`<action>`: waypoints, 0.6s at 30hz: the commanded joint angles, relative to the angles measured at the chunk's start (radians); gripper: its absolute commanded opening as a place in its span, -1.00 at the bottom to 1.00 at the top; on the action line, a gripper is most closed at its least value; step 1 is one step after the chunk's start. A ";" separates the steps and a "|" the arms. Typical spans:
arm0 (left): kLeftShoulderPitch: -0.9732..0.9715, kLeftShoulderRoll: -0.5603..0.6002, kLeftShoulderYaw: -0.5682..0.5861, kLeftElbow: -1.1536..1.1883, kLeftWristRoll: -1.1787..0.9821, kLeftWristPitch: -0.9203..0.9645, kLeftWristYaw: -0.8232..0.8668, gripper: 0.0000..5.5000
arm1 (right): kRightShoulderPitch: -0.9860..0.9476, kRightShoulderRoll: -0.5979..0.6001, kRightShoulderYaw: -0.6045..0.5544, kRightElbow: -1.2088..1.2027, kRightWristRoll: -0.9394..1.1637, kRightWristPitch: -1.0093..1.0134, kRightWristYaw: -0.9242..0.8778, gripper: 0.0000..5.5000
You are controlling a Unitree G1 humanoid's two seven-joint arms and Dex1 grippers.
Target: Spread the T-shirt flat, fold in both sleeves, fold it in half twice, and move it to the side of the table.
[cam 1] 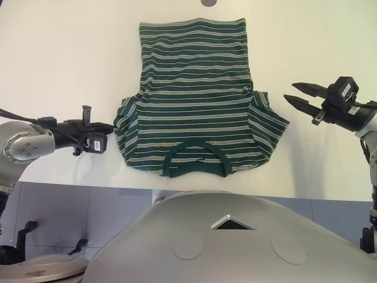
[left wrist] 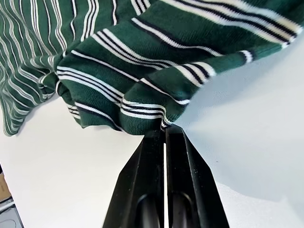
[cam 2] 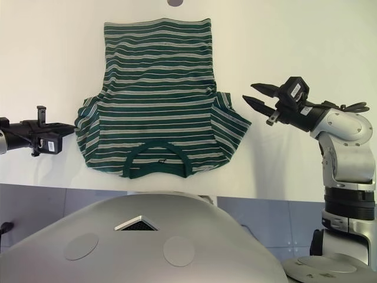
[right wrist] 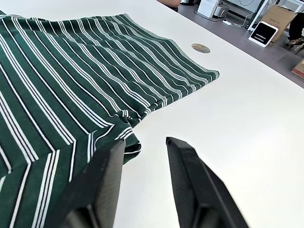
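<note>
A dark green T-shirt [cam 1: 194,88] with white stripes lies on the white table [cam 1: 59,65], collar toward me and hem at the far side. Both sleeves stick out near the collar end, slightly rumpled. My left gripper [cam 1: 111,126] sits low at the outer edge of the left sleeve [left wrist: 142,102]. Its fingers are shut, with the bunched sleeve hem at their tips [left wrist: 164,129]. My right gripper [cam 1: 290,91] hovers open just outside the right sleeve [right wrist: 124,135], apart from the cloth, with nothing between its fingers [right wrist: 190,175].
A round grey grommet [right wrist: 200,48] sits in the table beyond the shirt's hem. The table's front edge [cam 1: 70,184] runs just below the collar. Bare table lies to the left and right of the shirt. Boxes stand on the floor past the far edge.
</note>
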 commanded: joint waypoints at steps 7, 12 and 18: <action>-0.006 0.018 0.062 -0.104 -0.254 0.104 -0.110 -0.99 | -0.011 -0.003 0.000 0.000 -0.003 -0.007 0.013 -0.41; 0.019 0.001 0.096 -0.279 -0.436 0.217 -0.181 -0.99 | -0.017 -0.002 0.008 0.004 -0.007 -0.006 0.017 -0.41; -0.076 -0.140 0.007 -0.343 -0.418 0.325 -0.120 -0.99 | -0.046 0.006 0.036 0.018 -0.015 -0.008 0.018 -0.41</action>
